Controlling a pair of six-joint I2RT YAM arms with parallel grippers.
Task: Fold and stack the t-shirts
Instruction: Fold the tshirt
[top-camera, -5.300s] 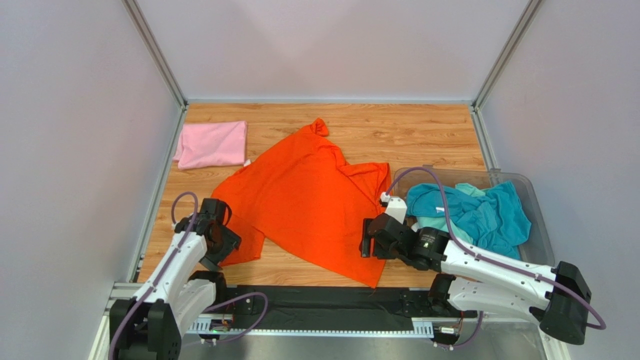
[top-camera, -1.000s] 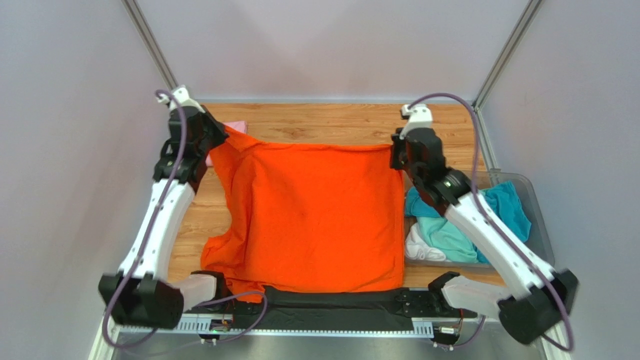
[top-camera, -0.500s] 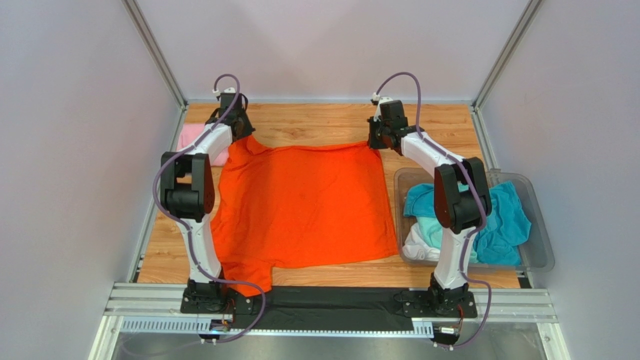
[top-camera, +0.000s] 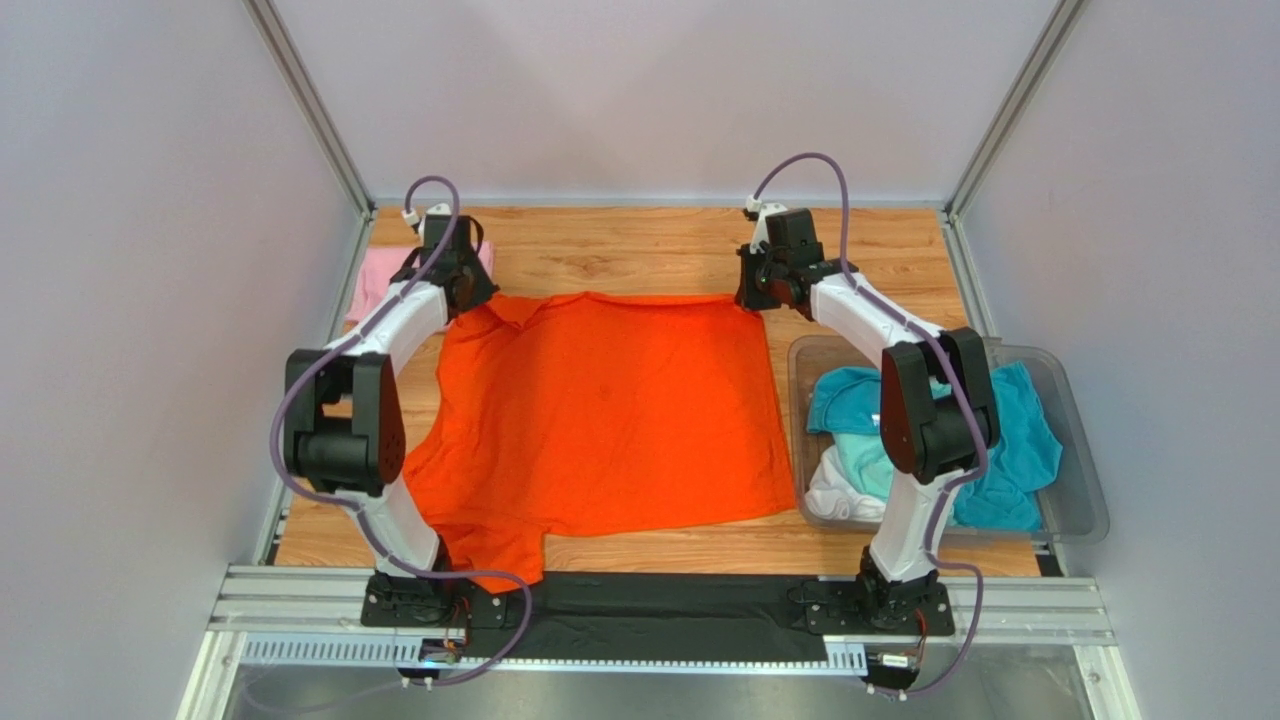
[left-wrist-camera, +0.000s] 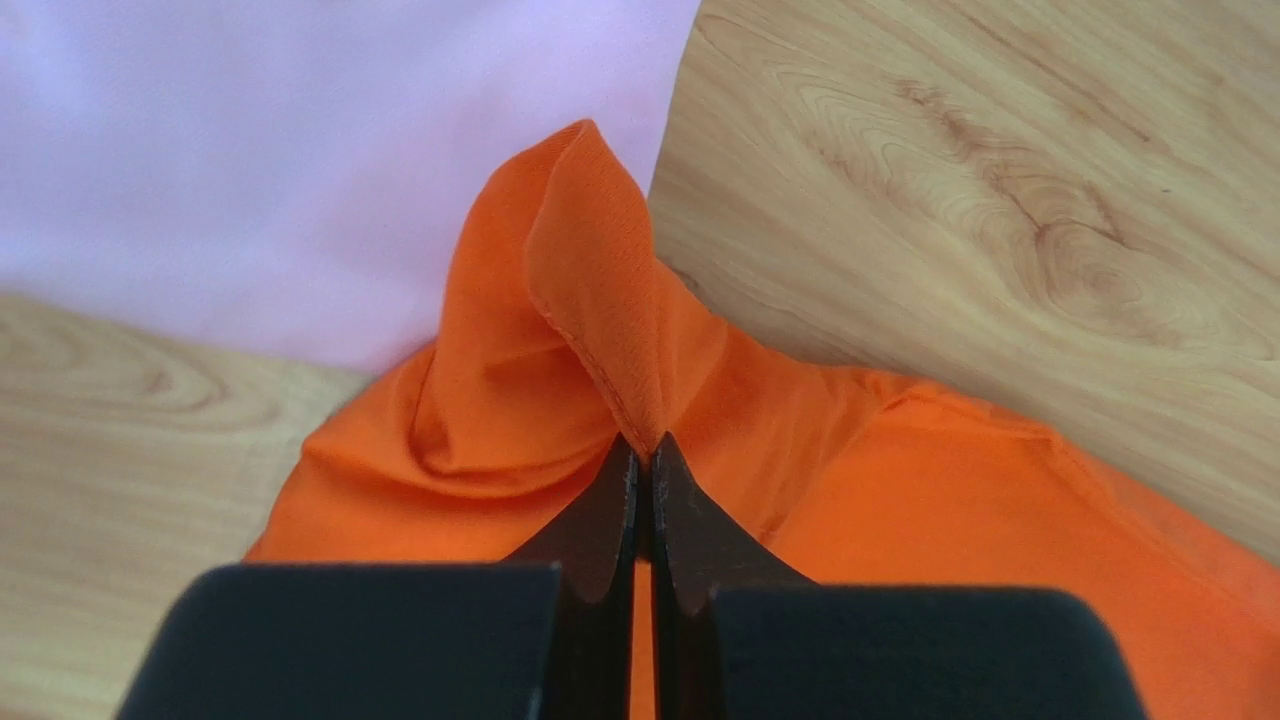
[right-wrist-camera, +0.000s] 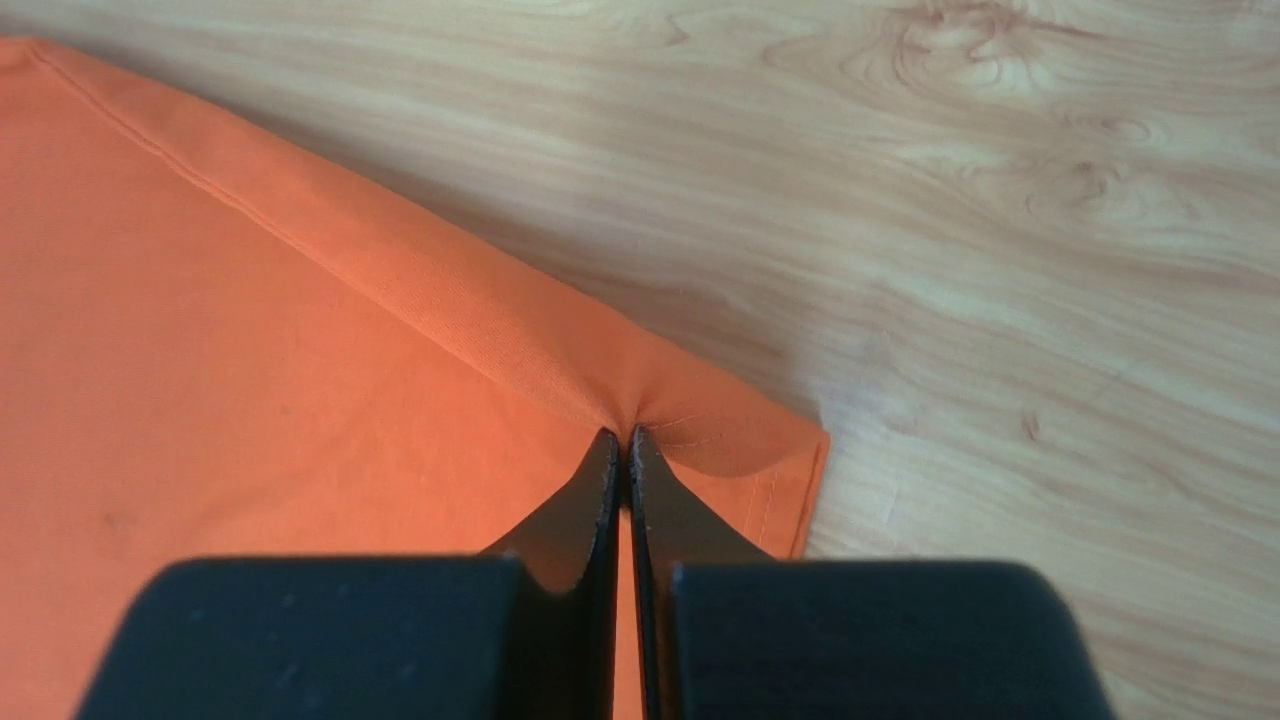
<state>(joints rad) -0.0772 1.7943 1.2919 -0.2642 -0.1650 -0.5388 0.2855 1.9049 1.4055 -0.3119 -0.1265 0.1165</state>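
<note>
The orange t-shirt (top-camera: 601, 413) lies spread across the wooden table, its near edge at the arms' bases. My left gripper (top-camera: 478, 294) is shut on the shirt's far left corner, pinching a raised fold of orange cloth (left-wrist-camera: 601, 330). My right gripper (top-camera: 747, 294) is shut on the far right corner, nipping the hem (right-wrist-camera: 706, 428). A folded pink t-shirt (top-camera: 376, 278) lies at the far left, partly behind my left arm; it shows as pale cloth (left-wrist-camera: 301, 135) in the left wrist view. Teal, mint and white t-shirts (top-camera: 992, 435) fill the bin.
A clear plastic bin (top-camera: 1070, 450) stands at the right edge of the table. Bare wood (top-camera: 631, 240) runs along the back behind the orange shirt. Grey walls close in the sides and back.
Both grippers came down and toward the back with the shirt's far corners. The hanging shirt now lies flat. Over the last half second the left gripper shifted slightly leftward.
</note>
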